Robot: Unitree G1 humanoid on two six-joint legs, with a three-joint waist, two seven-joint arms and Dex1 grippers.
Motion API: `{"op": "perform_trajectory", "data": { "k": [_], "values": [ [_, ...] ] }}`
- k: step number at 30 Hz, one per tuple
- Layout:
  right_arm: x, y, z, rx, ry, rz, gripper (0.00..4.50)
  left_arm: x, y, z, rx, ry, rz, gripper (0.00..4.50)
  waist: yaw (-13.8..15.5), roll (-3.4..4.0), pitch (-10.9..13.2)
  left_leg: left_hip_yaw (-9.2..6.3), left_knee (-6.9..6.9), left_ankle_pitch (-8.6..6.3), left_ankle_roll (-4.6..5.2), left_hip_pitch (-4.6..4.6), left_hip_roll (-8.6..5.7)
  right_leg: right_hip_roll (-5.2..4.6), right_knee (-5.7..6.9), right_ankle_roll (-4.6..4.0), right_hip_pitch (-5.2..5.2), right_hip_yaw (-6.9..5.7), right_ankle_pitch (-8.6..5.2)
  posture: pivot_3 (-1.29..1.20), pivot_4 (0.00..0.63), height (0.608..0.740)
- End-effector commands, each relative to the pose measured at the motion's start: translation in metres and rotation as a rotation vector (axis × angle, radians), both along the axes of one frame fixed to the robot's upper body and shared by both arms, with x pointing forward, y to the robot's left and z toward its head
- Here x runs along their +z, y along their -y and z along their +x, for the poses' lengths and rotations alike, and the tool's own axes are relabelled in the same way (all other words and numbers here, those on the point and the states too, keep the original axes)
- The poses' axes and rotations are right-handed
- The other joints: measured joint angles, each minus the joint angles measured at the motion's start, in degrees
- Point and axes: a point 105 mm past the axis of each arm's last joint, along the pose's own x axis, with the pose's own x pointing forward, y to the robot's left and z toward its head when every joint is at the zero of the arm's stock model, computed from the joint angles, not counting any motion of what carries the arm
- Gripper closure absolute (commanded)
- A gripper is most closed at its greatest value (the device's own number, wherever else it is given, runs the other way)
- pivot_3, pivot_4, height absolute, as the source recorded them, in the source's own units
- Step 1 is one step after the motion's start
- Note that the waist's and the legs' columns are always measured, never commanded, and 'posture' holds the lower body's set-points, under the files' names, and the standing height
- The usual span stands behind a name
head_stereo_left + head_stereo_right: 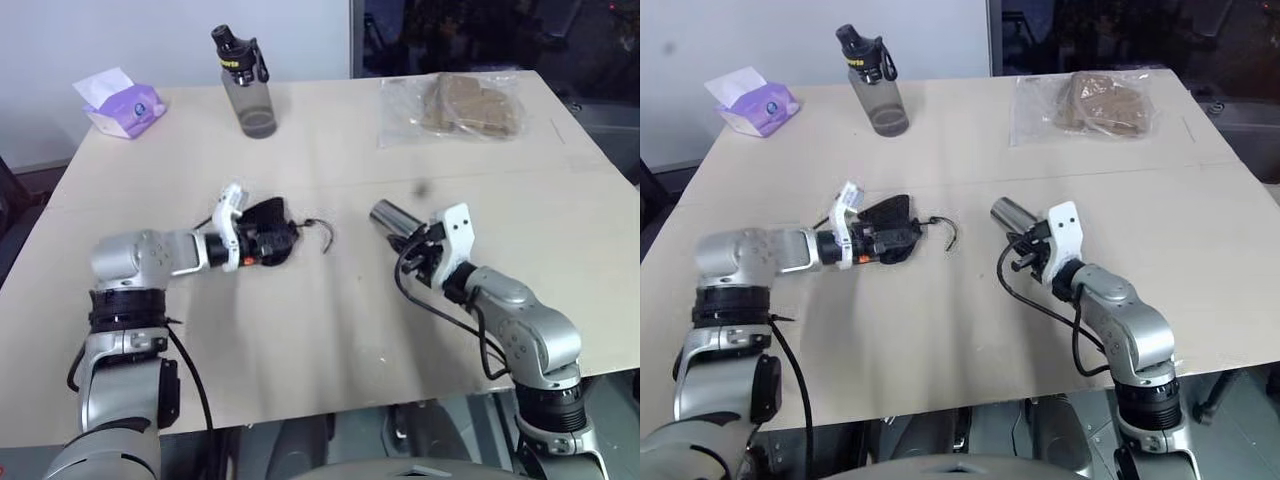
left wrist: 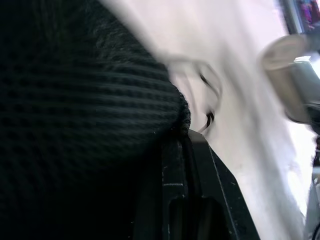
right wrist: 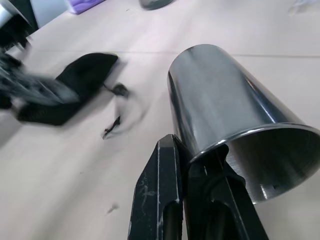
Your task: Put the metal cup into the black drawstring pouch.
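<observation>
My right pincer (image 1: 418, 243) sits right of centre in the head view, closed on the rim of the metal cup (image 1: 388, 216). One finger is inside the mouth and the other outside, as my right wrist view shows (image 3: 162, 190). The cup lies tipped on its side in my grip, its closed bottom pointing toward the upper left of the frame, over the bare table (image 1: 330, 330).

My left pincer (image 1: 268, 243) is left of centre, clamped shut on the black pouch (image 1: 268, 222), which bunches around my fingers. Its thin cord (image 1: 318, 232) curls onto the table just to the pouch's right, in the gap between pouch and cup. Pouch and cup are apart.

At the top of the frame stand a tissue box (image 1: 122, 103), a grey bottle (image 1: 245, 82) and a clear bag (image 1: 452, 106) of brown things.
</observation>
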Motion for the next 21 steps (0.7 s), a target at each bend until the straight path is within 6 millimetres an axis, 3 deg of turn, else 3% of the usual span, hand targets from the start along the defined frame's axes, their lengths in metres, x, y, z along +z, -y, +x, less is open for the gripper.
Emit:
{"op": "perform_trajectory", "data": {
  "k": [1, 6, 10, 12, 14, 15, 17, 21],
  "values": [
    [0.024, -0.023, -0.023, 0.165, 0.128, 0.03, 4.43, 0.022, -0.001, 0.007, 0.018, 0.049, -0.044, 4.5, 0.37, 0.0, 0.0, -0.01, 0.0, 0.0, 0.0, 0.01, -0.01, -0.03, 0.0, 0.0, 0.0, 0.04, 0.0, 0.0, 0.15, 0.74],
    [0.023, -0.029, -0.024, 0.218, 0.149, 0.022, 4.43, 0.029, 0.004, 0.009, 0.011, 0.03, -0.068, 4.5, 0.83, -0.01, -0.01, -0.03, 0.09, 0.0, 0.0, -0.01, -0.14, -0.17, -0.06, 0.04, 0.03, 0.15, 0.0, 0.0, 0.15, 0.74],
    [0.024, -0.031, -0.022, 0.237, 0.161, 0.023, 4.43, 0.004, -0.017, 0.016, 0.09, 0.018, 0.129, 4.5, 0.82, -0.01, -0.01, -0.05, 0.09, 0.0, 0.0, -0.01, -0.14, -0.15, -0.04, 0.03, 0.03, 0.09, 0.0, 0.0, 0.15, 0.74],
    [0.022, -0.031, -0.02, 0.238, 0.159, 0.016, 4.43, -0.002, -0.02, 0.014, -0.007, 0.159, 0.322, 4.5, 0.71, -0.01, -0.01, -0.05, 0.06, 0.0, 0.0, 0.03, -0.12, -0.12, -0.02, 0.02, 0.02, 0.11, 0.0, 0.0, 0.15, 0.74],
    [0.02, -0.031, -0.019, 0.234, 0.156, 0.01, 4.43, 0.009, -0.012, 0.011, -0.115, 0.287, 0.354, 4.5, 0.75, -0.01, -0.01, 0.05, -0.04, 0.03, -0.07, 0.09, -0.06, -0.11, -0.03, 0.0, 0.01, 0.24, 0.0, 0.0, 0.15, 0.74],
    [0.019, -0.03, -0.019, 0.229, 0.155, 0.009, 4.5, 0.015, -0.007, 0.008, -0.16, 0.324, 0.341, 3.95, 0.92, -0.01, -0.01, 0.06, -0.08, 0.07, -0.14, 0.09, -0.08, -0.15, -0.05, 0.0, 0.01, 0.25, 0.0, 0.0, 0.15, 0.74],
    [0.019, -0.029, -0.018, 0.224, 0.156, 0.009, 4.5, 0.025, -0.002, 0.009, -0.19, 0.401, 0.348, 3.28, 1.13, -0.01, -0.01, 0.04, -0.08, 0.06, -0.12, -0.02, -0.08, -0.15, -0.09, 0.0, -0.09, 0.21, 0.0, 0.0, 0.15, 0.74],
    [0.019, -0.028, -0.019, 0.222, 0.157, 0.008, 4.5, 0.04, -0.004, 0.01, -0.192, 0.498, 0.39, 1.41, 1.24, -0.01, -0.01, 0.02, 0.04, 0.0, -0.02, -0.22, -0.11, -0.19, -0.14, 0.01, -0.12, 0.07, 0.0, 0.0, 0.15, 0.74]
  ]
}}
